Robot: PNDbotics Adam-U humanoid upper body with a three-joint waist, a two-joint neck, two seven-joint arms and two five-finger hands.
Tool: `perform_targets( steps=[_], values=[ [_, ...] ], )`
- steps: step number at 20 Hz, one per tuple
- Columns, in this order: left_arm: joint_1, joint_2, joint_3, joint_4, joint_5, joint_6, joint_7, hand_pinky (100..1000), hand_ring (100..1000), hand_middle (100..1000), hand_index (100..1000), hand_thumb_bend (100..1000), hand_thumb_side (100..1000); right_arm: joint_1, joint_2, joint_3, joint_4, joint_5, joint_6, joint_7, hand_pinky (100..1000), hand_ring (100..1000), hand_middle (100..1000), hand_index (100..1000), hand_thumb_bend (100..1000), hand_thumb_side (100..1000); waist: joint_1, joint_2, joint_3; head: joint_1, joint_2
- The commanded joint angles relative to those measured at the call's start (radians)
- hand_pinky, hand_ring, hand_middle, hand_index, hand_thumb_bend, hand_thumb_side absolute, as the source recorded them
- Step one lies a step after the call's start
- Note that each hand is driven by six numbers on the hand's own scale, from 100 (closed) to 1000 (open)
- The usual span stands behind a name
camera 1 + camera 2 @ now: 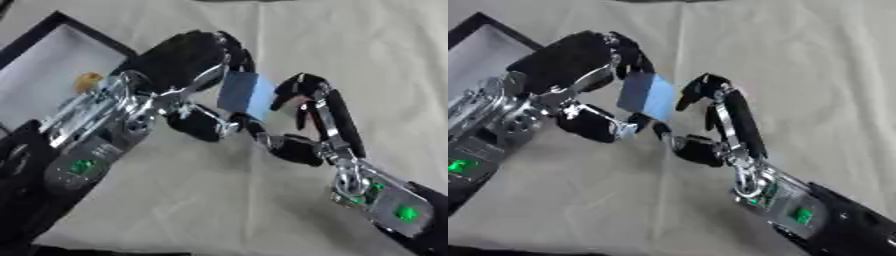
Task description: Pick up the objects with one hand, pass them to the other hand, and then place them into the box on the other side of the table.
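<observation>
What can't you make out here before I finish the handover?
- Blue block: how the left robot hand holds it is unclear; the left robot hand covers its left edge, the right robot hand is apart from it.
- Box: cut off by the left edge, left arm across it.
- Orange thing in the box: blurred, unidentifiable.

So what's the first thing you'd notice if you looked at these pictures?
Two shiny black robot hands meet in the middle, above a beige tablecloth. Between them is a blue-grey block: the left hand curls round it from the left and the right hand is open near its other edge. At the far left sits a dark-rimmed box with a small orange thing inside.
</observation>
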Motion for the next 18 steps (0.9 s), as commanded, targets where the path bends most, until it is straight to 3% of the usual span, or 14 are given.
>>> perform_targets(
  steps=[1,18],
  values=[
    [-0.02,0.035,0.025,-0.031,0.008,0.009,-0.001,754,551,364,401,100,142,-0.002,-0.027,-0.015,-0.01,0.012,0.0,-0.009,208,595,575,463,561,100,0.007,-0.014,-0.001,-0.001,-0.009],
    [-0.006,0.139,0.112,-0.04,0.048,0.065,0.045,757,552,370,405,100,134,0.015,-0.042,-0.027,-0.01,0.024,-0.003,-0.023,220,601,580,470,575,100,0.013,-0.02,-0.002,0.012,0.005]
  ],
)
